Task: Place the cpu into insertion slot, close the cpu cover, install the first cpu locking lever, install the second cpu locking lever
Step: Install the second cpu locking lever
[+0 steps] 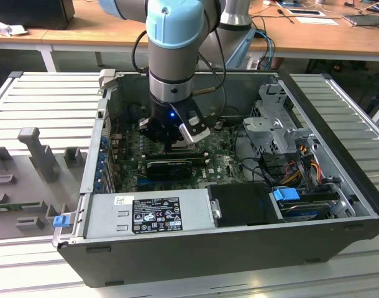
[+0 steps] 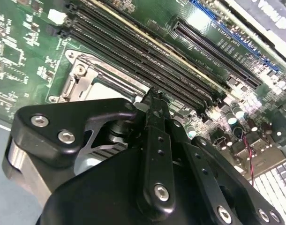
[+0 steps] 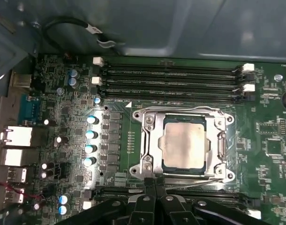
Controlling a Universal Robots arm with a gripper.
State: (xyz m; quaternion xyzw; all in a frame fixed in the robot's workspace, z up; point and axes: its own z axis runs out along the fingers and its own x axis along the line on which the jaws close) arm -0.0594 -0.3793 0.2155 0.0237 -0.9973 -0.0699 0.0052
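1. My black two-fingered gripper [image 3: 154, 182] hangs low inside the open computer case; in the first wrist view my two fingertips [image 3: 149, 185] are pressed together with no gap and nothing between them, their tips right at the near edge of the socket frame.
2. In the second wrist view the same narrow black fingers [image 2: 154, 112] come to one closed point just over the corner of the socket.
3. Just past my fingertips lies the square insertion slot [image 3: 145, 123] with its silver-grey metal rim, set in the green circuit board [image 3: 269, 126].
4. The small square cpu [image 3: 184, 141] with its flat tan-silver face sits in the middle of that slot, level and square to the frame.
5. The dark-silver metal cpu cover [image 3: 151, 140], a frame plate with a square window, lies flat down over the slot, and the chip's face shows through its window.
6. Beyond the slot run four long black memory slots [image 3: 171, 79] with white end clips, side by side and parallel to the slot's far edge.
7. Farther still a black looped cable [image 3: 72, 28] rests against the grey case wall.
8. In the exterior view my gripper [image 1: 171, 141] is down over the board in the middle of the dark grey computer case [image 1: 196, 251], under the blue-capped silver arm [image 1: 174, 37].
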